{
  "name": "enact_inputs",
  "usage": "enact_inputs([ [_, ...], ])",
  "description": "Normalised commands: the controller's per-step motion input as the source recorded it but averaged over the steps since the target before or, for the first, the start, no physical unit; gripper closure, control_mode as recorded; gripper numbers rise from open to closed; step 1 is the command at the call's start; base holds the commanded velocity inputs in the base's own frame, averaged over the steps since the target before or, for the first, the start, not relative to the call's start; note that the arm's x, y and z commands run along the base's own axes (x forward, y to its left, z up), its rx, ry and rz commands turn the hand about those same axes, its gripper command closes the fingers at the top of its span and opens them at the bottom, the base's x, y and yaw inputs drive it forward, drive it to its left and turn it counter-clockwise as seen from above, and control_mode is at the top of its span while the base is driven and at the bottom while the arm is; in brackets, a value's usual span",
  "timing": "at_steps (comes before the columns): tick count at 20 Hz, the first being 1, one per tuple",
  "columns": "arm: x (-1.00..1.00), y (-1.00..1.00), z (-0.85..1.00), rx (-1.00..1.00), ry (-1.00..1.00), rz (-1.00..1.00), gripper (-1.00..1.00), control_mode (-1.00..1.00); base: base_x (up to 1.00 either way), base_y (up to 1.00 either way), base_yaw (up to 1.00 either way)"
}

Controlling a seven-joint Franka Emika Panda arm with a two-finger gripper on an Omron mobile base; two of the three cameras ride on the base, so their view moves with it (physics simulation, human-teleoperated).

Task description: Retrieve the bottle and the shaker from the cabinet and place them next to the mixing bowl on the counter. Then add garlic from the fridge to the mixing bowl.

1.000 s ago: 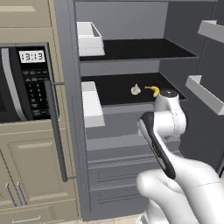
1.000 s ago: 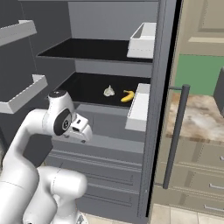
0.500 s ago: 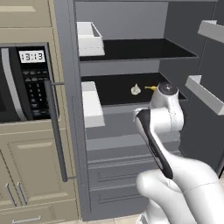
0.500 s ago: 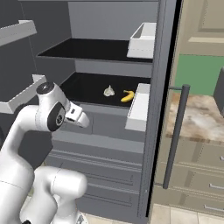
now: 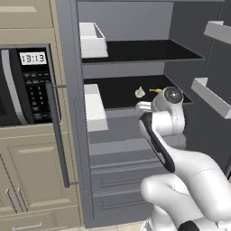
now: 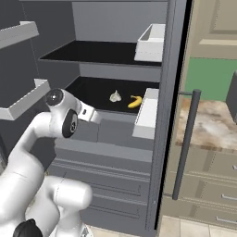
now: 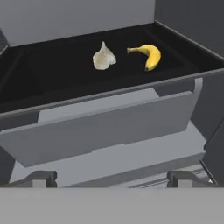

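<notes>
We find the garlic on the lower black shelf of the open fridge, tapered tip pointing up, just beside a banana but apart from it. Our gripper hangs outside the shelf, aimed at the bulb, fingertips spread wide and holding nothing. In the left base view the wrist cuts off part of the banana.
</notes>
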Motion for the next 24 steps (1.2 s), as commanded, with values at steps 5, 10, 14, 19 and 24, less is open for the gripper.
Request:
enact_inputs([
  [5, 0.60, -0.26, 0.62, -0.03, 0.03, 0.03, -1.00, -1.00, 0.00, 0.00, 0.00],
  [10, 0.45, -0.10, 0.50, -0.03, 0.11, 0.01, -1.00, -1.00, 0.00, 0.00, 0.00],
  [14, 0.34, -0.03, 0.00, 0.00, 0.00, 0.00, -1.00, -1.00, 0.00, 0.00, 0.00],
  [19, 0.22, 0.00, -0.17, 0.00, 0.00, 0.00, -1.00, -1.00, 0.00, 0.00, 0.00],
  [24, 0.29, 0.00, -0.38, 0.00, 0.00, 0.01, -1.00, -1.00, 0.00, 0.00, 0.00],
])
